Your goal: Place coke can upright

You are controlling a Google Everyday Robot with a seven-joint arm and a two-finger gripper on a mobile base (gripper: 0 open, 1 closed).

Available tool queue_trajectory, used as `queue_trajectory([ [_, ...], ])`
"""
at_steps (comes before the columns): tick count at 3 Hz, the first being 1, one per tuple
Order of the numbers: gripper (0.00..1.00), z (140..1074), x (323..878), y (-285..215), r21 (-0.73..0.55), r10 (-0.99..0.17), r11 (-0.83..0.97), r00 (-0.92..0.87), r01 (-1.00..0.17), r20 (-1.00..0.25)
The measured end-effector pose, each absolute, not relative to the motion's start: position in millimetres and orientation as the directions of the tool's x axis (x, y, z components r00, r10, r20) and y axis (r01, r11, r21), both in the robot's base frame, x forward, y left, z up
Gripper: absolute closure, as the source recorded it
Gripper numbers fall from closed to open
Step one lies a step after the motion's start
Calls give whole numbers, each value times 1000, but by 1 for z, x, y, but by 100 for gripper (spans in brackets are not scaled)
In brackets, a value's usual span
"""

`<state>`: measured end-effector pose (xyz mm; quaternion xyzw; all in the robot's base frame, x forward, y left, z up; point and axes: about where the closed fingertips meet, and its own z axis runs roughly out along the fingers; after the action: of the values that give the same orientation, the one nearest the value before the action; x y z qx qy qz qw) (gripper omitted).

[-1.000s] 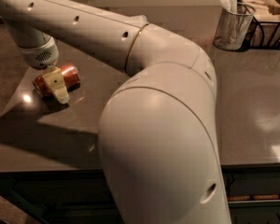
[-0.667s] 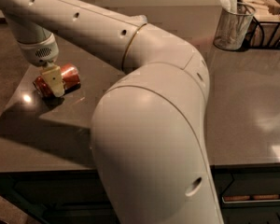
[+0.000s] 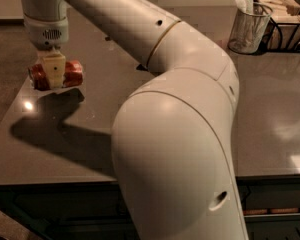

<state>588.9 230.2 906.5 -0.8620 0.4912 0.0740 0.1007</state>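
Observation:
The coke can point(image 3: 72, 73), red-orange, is held up on its side above the far left of the grey table point(image 3: 270, 114). My gripper point(image 3: 53, 73) hangs straight down from the wrist over the middle of the can, with its pale finger point(image 3: 54, 69) across the can's front. The can is held sideways, above the tabletop near the left edge. The can's top and lettering are hidden.
A wire mesh cup point(image 3: 247, 29) with white packets stands at the back right, next to a dark wire rack point(image 3: 285, 24). My large white arm covers the middle of the view. The table's front edge runs along the bottom.
The gripper and can have shifted slightly and the wrist now points more straight down. The can has been gripped and lifted off the table, still sideways.

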Motion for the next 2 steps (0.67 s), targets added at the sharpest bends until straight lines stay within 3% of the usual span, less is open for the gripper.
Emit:
queue_trajectory([
  [1,100,938,586,221,-110,-819,-440,448,-891,-358],
  [2,100,958,589,209,-83,-793,-350,342,-933,-504],
])
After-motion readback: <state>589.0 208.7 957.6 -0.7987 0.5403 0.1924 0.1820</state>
